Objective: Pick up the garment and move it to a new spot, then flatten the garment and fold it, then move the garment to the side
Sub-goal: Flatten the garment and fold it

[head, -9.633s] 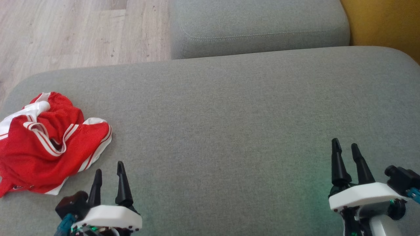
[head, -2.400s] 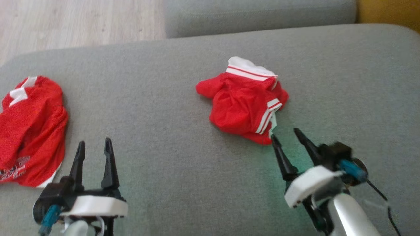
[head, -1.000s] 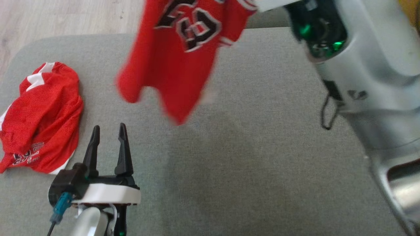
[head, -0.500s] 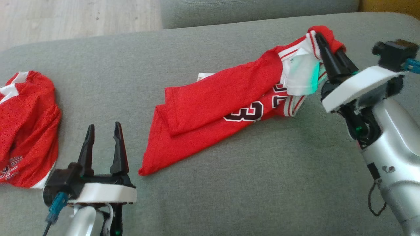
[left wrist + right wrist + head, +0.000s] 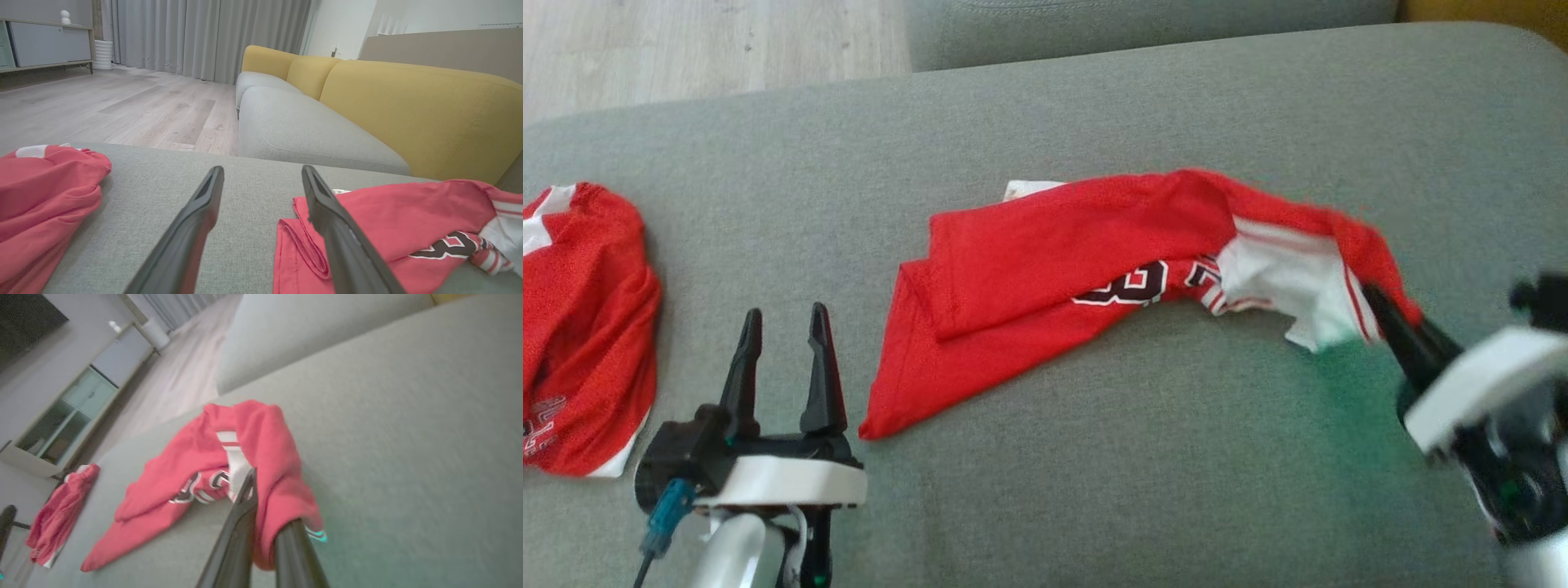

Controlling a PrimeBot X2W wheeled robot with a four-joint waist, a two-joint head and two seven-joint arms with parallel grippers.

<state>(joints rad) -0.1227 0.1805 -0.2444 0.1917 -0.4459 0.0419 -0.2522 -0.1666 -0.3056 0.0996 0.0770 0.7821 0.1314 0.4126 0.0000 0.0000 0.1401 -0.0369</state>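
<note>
Lying leftward of right gripper (image 5: 1382, 304), garment (image 5: 1054, 253) end pinched.

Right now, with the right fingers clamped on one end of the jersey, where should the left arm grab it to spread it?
The hem corner of the jersey nearest the open left fingers. Come in low from there: it lies flat, pointing that way.
</note>
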